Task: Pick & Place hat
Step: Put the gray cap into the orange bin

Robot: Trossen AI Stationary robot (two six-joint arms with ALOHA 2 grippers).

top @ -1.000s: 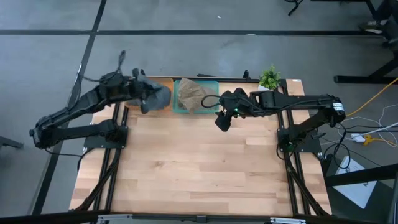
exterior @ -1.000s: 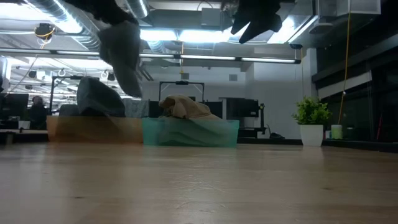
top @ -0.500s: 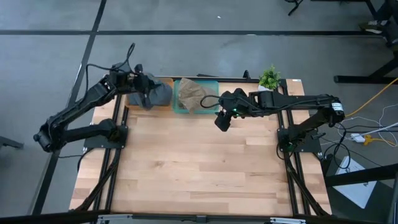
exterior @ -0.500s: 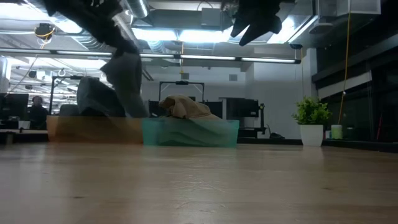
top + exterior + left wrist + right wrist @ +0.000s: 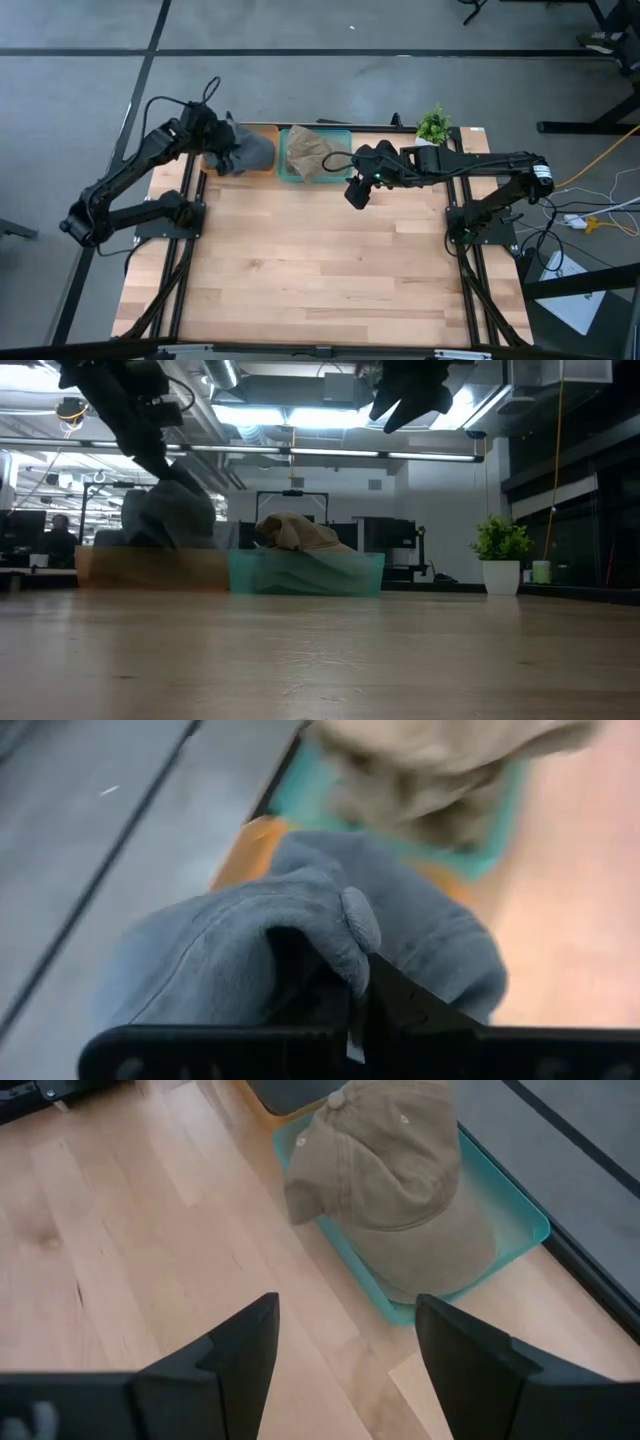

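— Left gripper (image 5: 222,150), from above: where is it?
— Over the orange tray (image 5: 262,128) at the counter's (image 5: 320,260) far edge, pinching the grey hat (image 5: 250,152), which lies in that tray.
— And the low view?
— Grey hat (image 5: 170,518) bulges above the orange tray (image 5: 150,568); the tan hat (image 5: 297,532) sits in the teal tray (image 5: 305,573).
— Left wrist view?
— Fingers closed on grey fabric (image 5: 300,915).
— Right wrist view?
— Right gripper (image 5: 345,1345) partly open, holding nothing, above the counter near the tan hat (image 5: 410,1180).
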